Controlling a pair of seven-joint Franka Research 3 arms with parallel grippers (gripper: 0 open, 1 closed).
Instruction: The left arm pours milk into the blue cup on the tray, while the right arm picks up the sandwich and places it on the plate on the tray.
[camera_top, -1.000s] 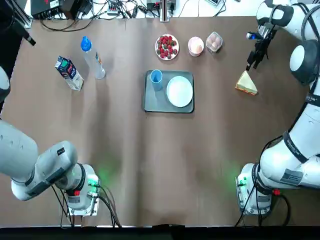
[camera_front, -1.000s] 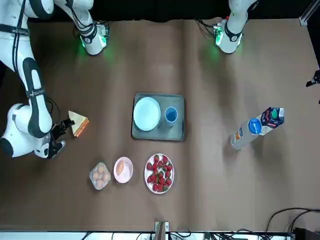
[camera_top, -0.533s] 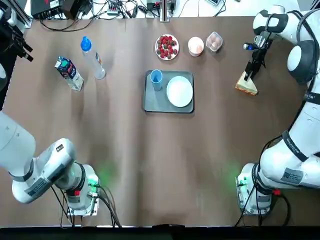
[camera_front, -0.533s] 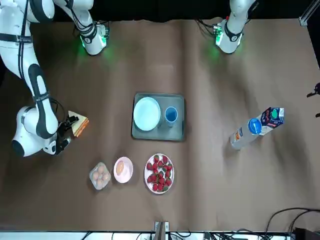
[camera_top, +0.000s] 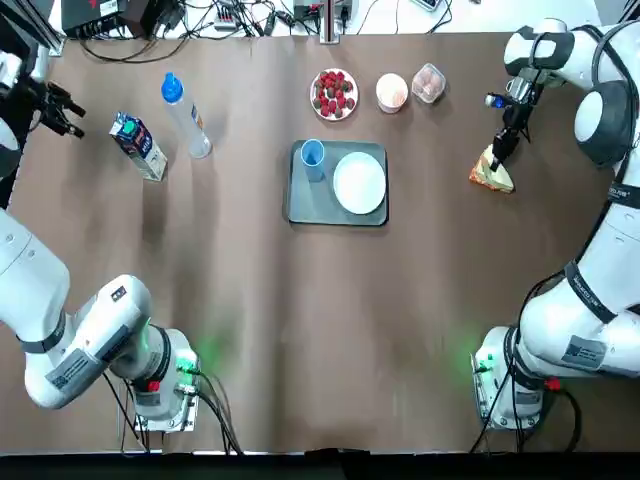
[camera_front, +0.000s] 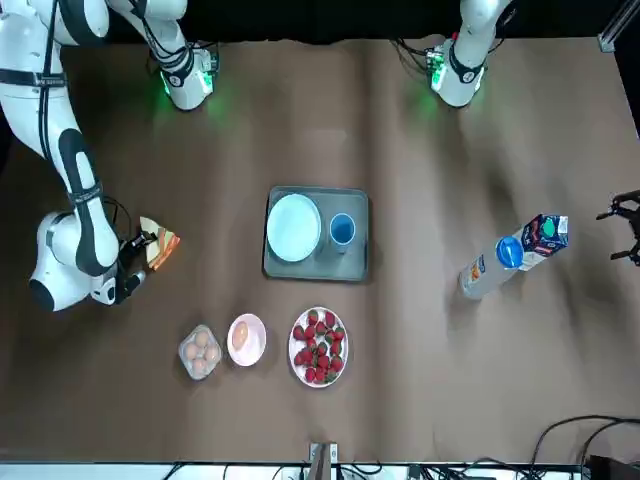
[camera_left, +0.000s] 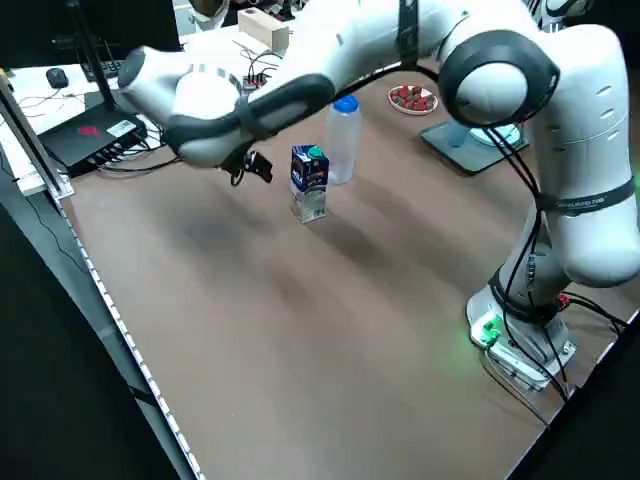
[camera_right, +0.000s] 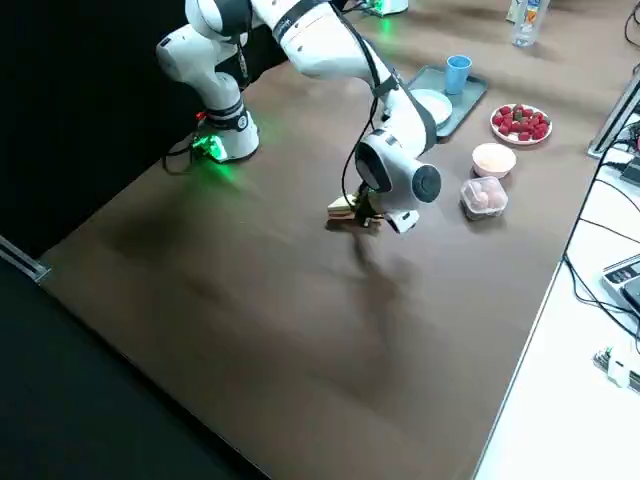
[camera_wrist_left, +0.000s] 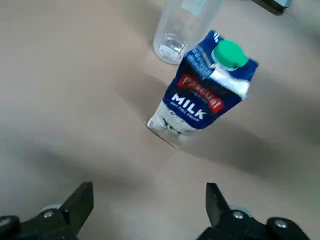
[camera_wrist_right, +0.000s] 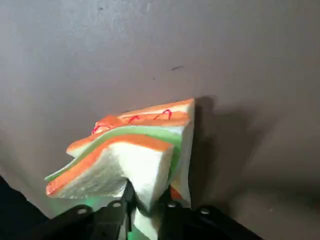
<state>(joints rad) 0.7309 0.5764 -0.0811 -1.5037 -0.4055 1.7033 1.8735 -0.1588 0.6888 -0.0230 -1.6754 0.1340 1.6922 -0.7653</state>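
right gripper pinching sandwich, left gripper spread wide, empty, facing milk carton

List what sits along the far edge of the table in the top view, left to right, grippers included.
Open left gripper → blue-and-white milk carton → clear bottle with blue cap → plate of strawberries → pink bowl → clear egg box → right gripper, shut on the triangular sandwich.

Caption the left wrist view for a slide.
Open left hand faces an upright blue-and-white milk carton with a green cap, a clear plastic bottle just beyond.
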